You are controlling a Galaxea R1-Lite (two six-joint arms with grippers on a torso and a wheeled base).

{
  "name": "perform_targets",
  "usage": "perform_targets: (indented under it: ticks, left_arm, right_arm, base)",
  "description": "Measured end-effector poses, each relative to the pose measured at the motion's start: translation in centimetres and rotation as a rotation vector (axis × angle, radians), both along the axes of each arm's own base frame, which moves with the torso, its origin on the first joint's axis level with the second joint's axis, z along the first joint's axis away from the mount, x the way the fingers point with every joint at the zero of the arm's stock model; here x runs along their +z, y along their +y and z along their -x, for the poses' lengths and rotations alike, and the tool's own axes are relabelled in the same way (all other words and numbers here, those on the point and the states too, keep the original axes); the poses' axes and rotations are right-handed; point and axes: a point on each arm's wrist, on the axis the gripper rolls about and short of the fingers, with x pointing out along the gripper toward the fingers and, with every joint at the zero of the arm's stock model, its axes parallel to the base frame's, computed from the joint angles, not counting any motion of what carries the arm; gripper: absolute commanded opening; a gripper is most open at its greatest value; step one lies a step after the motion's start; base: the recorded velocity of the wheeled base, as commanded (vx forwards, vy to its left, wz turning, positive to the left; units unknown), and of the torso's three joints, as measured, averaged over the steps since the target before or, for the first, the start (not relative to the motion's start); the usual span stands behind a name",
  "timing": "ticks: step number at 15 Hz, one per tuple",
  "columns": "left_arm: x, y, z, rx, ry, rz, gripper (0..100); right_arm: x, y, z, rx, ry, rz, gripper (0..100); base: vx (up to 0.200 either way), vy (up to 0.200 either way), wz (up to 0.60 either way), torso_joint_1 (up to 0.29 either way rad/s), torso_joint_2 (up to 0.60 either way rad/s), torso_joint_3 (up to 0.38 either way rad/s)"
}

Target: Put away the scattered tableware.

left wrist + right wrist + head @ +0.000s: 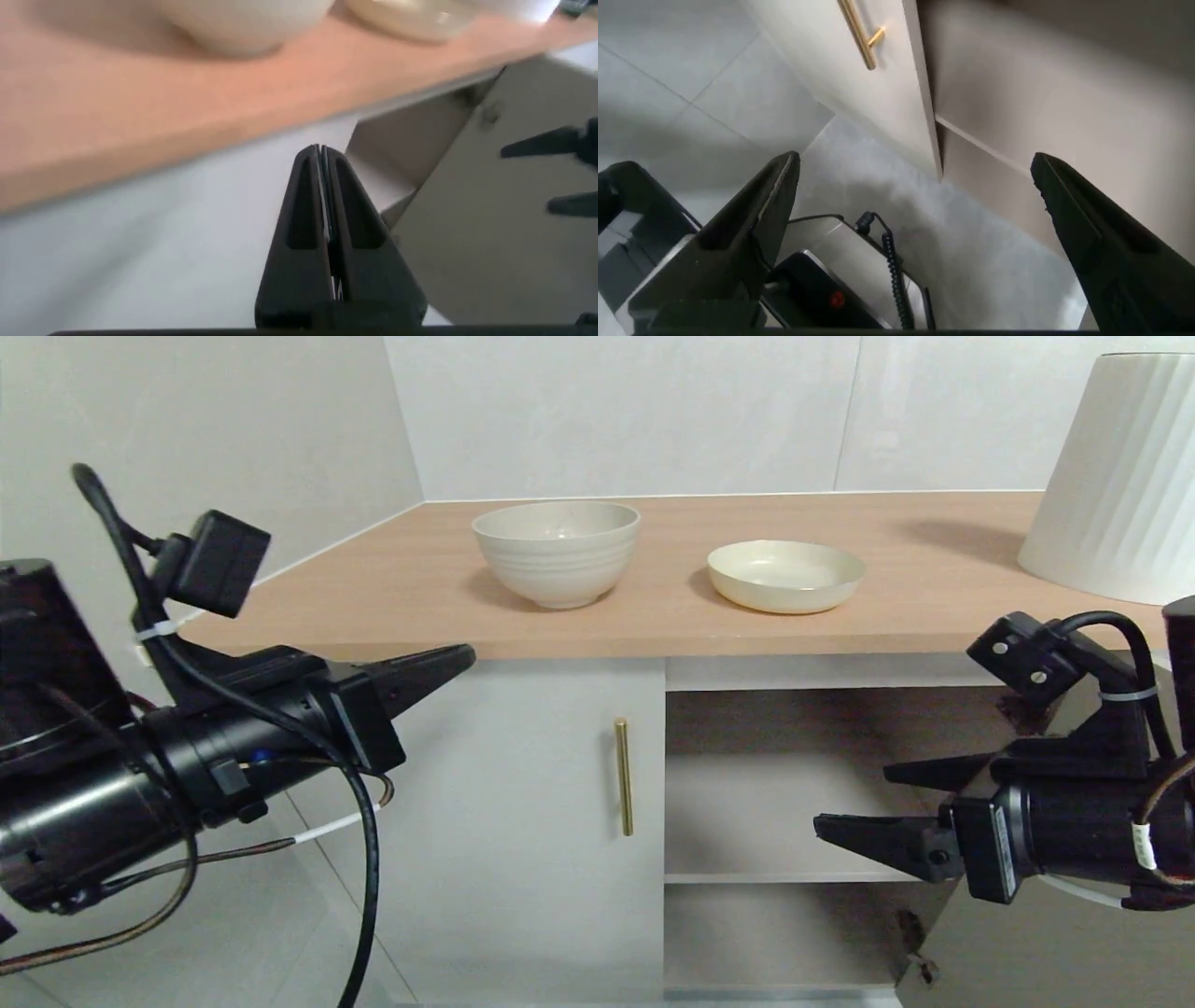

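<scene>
On the wooden countertop stand a deep ribbed cream bowl and, to its right, a shallow cream dish. The left wrist view catches both at its top edge, the bowl and the dish. My left gripper is shut and empty, hanging just under the counter's front edge, left of the bowl; its closed tip faces the cabinet front. My right gripper is open and empty, level with the open cabinet compartment. Its fingers are spread wide.
The left cabinet door is closed, with a brass handle. The right door is swung open, showing a shelf. A white pleated lampshade stands at the counter's right end. Walls close the back and left.
</scene>
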Motion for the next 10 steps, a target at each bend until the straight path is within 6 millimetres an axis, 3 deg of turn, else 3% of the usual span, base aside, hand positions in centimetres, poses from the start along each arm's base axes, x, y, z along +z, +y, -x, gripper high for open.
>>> perform_targets:
  ticks: [6,10]
  left_arm:
    - [1.5,0.6,1.4,-0.001,-0.057,0.029,0]
    - [1.3,0.6,1.3,0.0,-0.049,0.025,0]
  right_arm:
    - [0.5,-0.6,0.9,0.012,-0.063,-0.014,100]
    - [0.8,-1.1,1.4,0.024,-0.088,-0.01,100]
  base:
    - [0.0,0.0,0.0,0.0,-0.02,-0.021]
    - [0.0,0.0,0.0,0.034,-0.25,-0.314]
